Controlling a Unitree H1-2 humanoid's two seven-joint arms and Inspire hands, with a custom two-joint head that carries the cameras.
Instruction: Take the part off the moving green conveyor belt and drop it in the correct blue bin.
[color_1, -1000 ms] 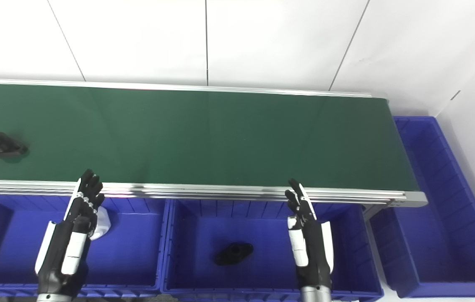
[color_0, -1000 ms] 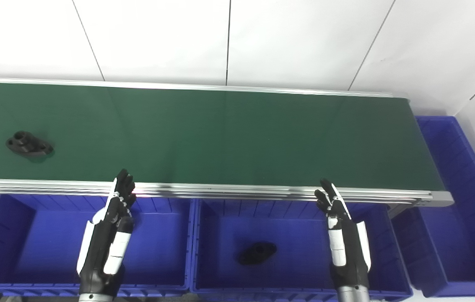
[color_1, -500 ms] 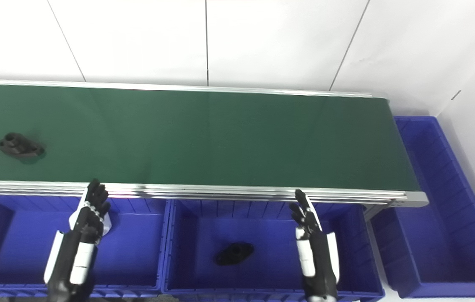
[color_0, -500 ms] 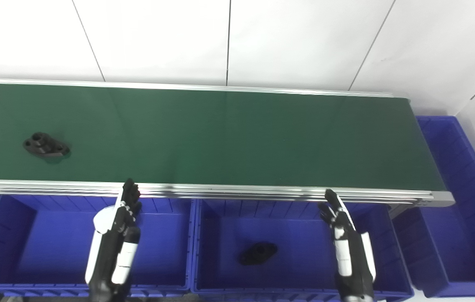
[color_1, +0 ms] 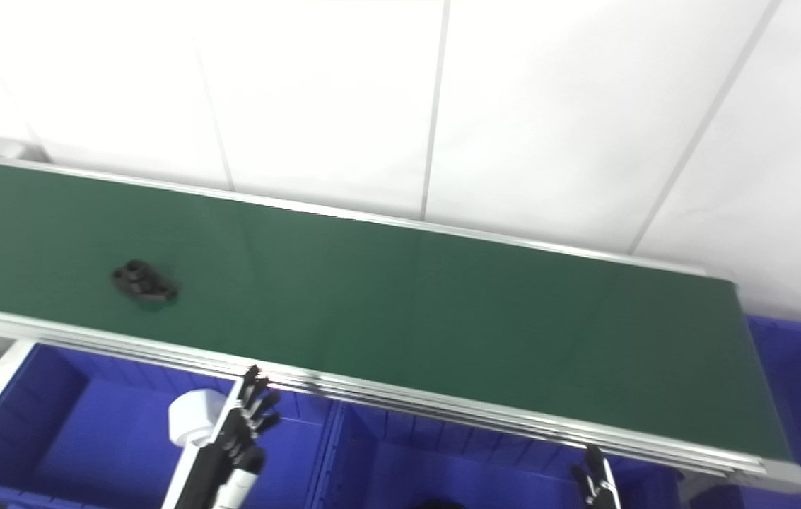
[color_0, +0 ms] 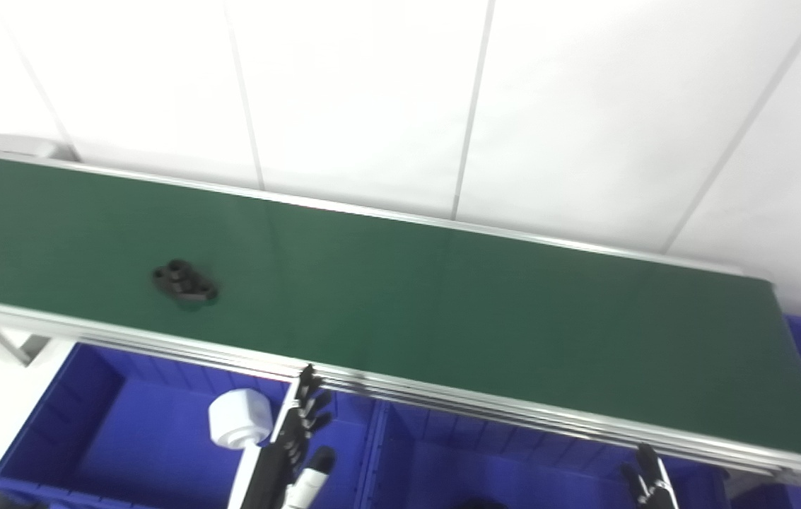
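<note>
Riding the green conveyor belt (color_0: 442, 304) at far left, black part (color_0: 184, 282); left robot hand (color_0: 294, 452) released, fingers spread, over blue bin (color_0: 89, 424); right robot hand (color_0: 649, 479) barely visible, state unclear

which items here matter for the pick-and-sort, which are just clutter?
Job:
black part on the green conveyor belt
left hand, open
right hand, mostly cut off
blue bins

Just there:
white cylinder in the left bin
white wall panels

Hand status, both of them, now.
Left hand: open, fingers apart, holding nothing, below the belt's near rail.
Right hand: only fingertips show at the bottom edge; cannot tell.
</note>
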